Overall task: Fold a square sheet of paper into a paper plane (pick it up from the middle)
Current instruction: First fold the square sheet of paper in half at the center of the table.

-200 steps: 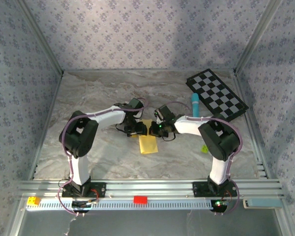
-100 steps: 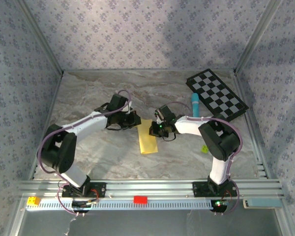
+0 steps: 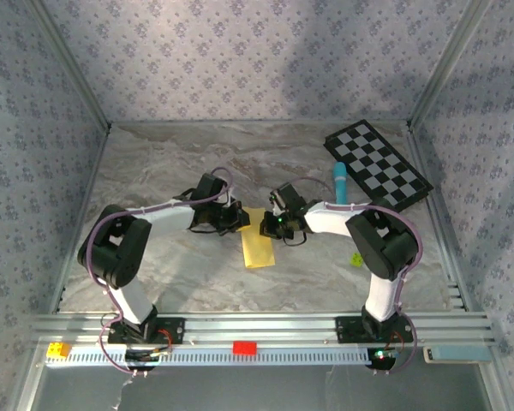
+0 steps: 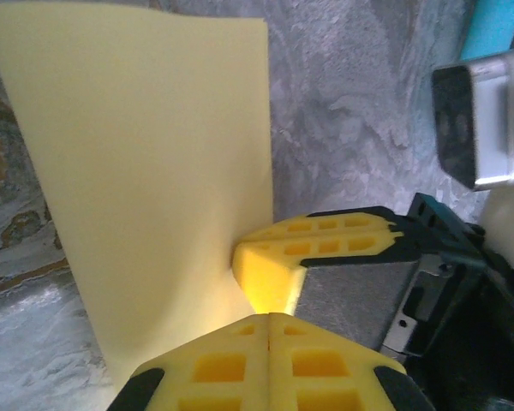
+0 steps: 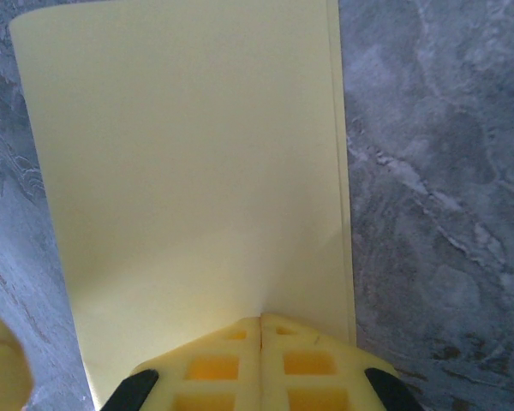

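Observation:
The square sheet of paper (image 3: 259,247) lies folded into a narrow yellow rectangle on the marble table (image 3: 154,171), midway between the arms. My left gripper (image 3: 239,220) is shut, its tips at the sheet's upper left edge. My right gripper (image 3: 271,225) is shut too, tips down on the upper right edge. In the left wrist view my shut left gripper (image 4: 270,317) meets the paper (image 4: 146,171), with the right gripper's fingers (image 4: 317,244) just beyond. In the right wrist view the shut right gripper (image 5: 261,319) rests on the paper (image 5: 188,154), whose right edge shows two layers.
A black-and-white checkered board (image 3: 377,164) lies at the back right, with a light-blue marker (image 3: 339,182) beside it. A tiny yellow-green ball (image 3: 356,258) sits left of the right arm's elbow. Small red (image 3: 244,347) and yellow (image 3: 58,349) blocks sit on the front rail.
The left gripper drew away to the upper left of the paper while closing, then came back shut to its left edge. The right gripper and the paper stayed put.

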